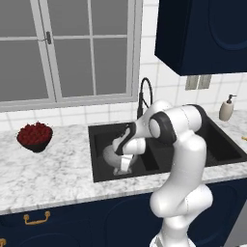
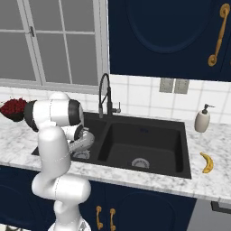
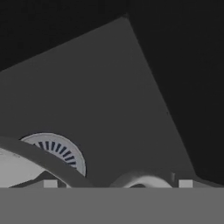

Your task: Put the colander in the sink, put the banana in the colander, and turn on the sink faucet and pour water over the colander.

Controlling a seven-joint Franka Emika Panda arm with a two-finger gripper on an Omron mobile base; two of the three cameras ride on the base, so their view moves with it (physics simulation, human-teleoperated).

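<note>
While the jaws are standing wide in the hand view, with their two tips set well apart at the bottom edge, I am seeing nothing clamped between them. They are hanging low in the left basin of the black rectangular double-basin sink, right over the round silver pierced metal colander, which is sitting in that basin. One of its loop handles is curving up between the tips, and its rim is crossing in front of the round steel drain. I am watching the white arm bending down over the front edge. Behind the divider, the tall black gooseneck faucet is rising. Well apart, the small curved yellow banana is lying on the white marble worktop, right of the sink.
</note>
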